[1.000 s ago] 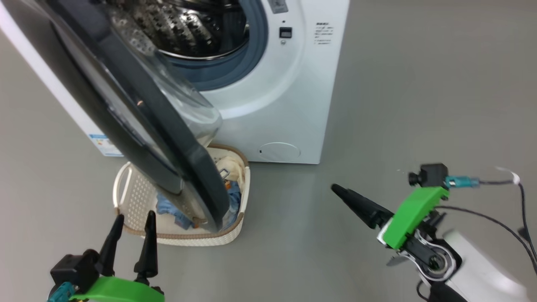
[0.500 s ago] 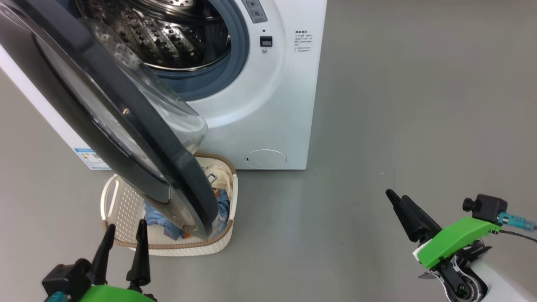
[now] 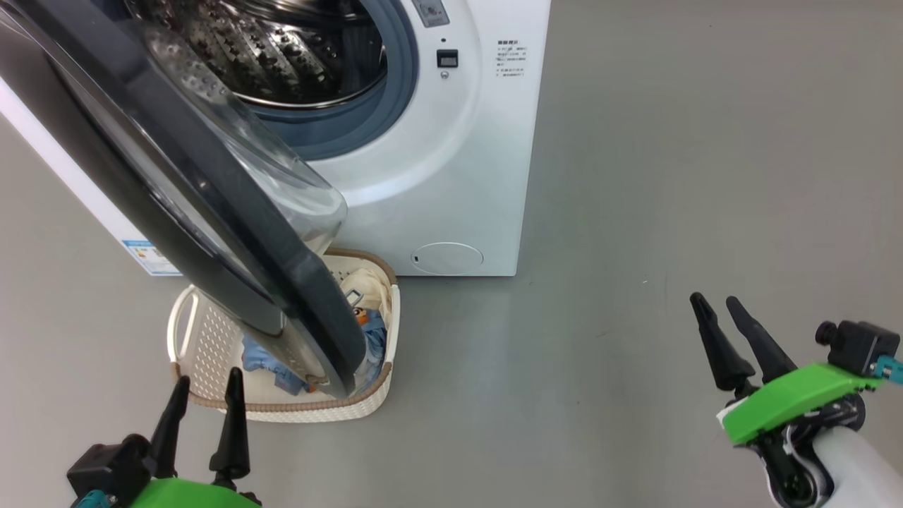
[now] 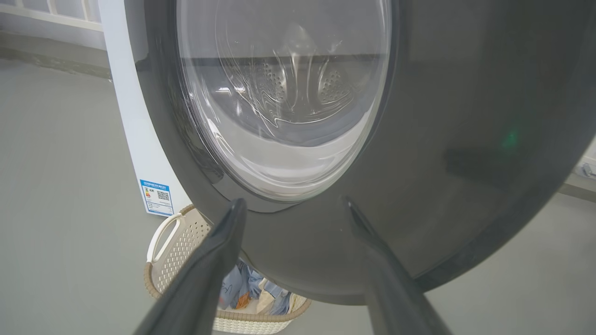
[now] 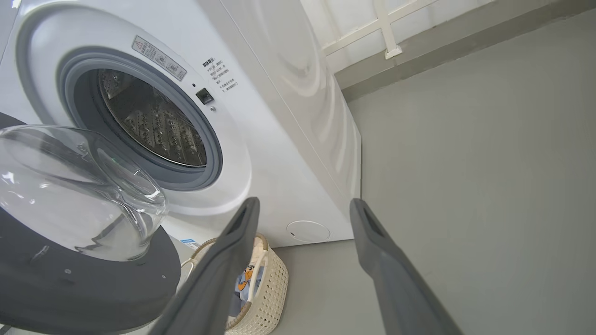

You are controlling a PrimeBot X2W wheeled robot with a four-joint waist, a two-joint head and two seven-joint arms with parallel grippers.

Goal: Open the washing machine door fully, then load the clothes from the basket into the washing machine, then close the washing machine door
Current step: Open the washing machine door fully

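Head view, right gripper (image 3: 712, 299): spread wide, empty; it has swung back from mid-floor to the lower right, fingers now pointing up.
Head view, left gripper (image 3: 210, 375): spread, empty, unchanged by the basket (image 3: 296, 413).
Head view, washing machine door (image 3: 303, 282): part-open as before, overhanging the clothes (image 3: 264, 356) in the basket.
Left wrist view: door's black rim close ahead.
Right wrist view: washing machine (image 5: 288, 139) drum exposed, basket at its foot.

The left gripper (image 3: 209, 375) and the right gripper (image 3: 712, 298) each have two long, tapering black fingers (image 3: 229, 423) on a bright green housing (image 3: 790, 402), with a small black camera (image 3: 853, 346) and a teal plug (image 3: 887, 368) beside it; the right forearm (image 3: 850, 469) is glossy white
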